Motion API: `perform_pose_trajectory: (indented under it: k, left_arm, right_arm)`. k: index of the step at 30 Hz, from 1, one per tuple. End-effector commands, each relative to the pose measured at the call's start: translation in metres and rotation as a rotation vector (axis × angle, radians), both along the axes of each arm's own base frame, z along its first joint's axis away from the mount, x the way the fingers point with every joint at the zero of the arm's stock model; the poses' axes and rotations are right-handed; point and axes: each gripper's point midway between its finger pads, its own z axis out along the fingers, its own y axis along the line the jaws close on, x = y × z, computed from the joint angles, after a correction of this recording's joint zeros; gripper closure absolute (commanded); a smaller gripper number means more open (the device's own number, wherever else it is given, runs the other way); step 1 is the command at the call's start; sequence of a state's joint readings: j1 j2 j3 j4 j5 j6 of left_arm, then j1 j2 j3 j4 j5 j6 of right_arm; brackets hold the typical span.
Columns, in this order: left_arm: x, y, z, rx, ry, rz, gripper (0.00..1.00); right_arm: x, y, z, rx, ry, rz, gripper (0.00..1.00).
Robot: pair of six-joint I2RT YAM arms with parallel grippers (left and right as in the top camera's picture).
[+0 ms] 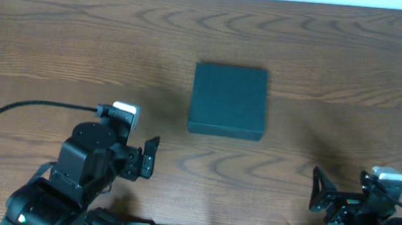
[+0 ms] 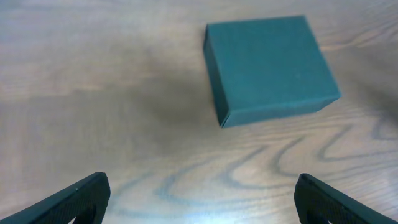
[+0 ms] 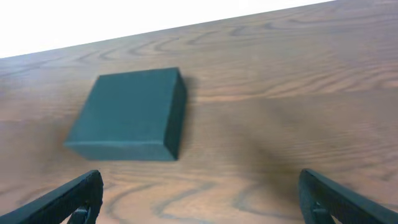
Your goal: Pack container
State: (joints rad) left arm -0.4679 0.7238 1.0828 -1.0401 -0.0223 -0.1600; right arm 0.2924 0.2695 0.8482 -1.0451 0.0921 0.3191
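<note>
The container (image 1: 228,100) is seen closed and lying flat on the wooden table (image 1: 63,37). The left gripper (image 2: 199,198) is placed apart from the container, toward its near left side, with the jaws spread wide and nothing gripped. The right gripper (image 3: 199,196) is placed apart from the container's near right side, likewise spread wide and empty.

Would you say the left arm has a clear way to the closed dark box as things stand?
Probably yes. The left gripper is open and empty, and only the wooden table shows between it and the container, which sits closed ahead, slightly to its right.
</note>
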Motion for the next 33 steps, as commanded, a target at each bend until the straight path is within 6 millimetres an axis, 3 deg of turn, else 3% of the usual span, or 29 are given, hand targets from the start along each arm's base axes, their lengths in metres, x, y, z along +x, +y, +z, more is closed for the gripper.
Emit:
perform_pose_trajectory:
  k: [1, 8, 24, 33]
  left_arm:
    - [-0.006, 0.007, -0.008, 0.009, 0.038, 0.045, 0.04]
    - [-0.022, 0.015, -0.024, 0.055, 0.123, 0.046, 0.04]
    - [-0.022, 0.016, -0.024, 0.057, 0.126, 0.046, 0.04]
    - [-0.022, 0.016, -0.024, 0.057, 0.126, 0.046, 0.04]
  right_arm:
    - [-0.007, 0.02, 0.001, 0.057, 0.014, 0.106, 0.01]
    - [-0.007, 0.019, 0.001, 0.056, 0.015, 0.105, 0.01]
    - [-0.011, 0.021, -0.005, 0.057, 0.044, 0.118, 0.01]
    - [-0.01, -0.017, -0.029, -0.076, 0.063, -0.06, 0.01]
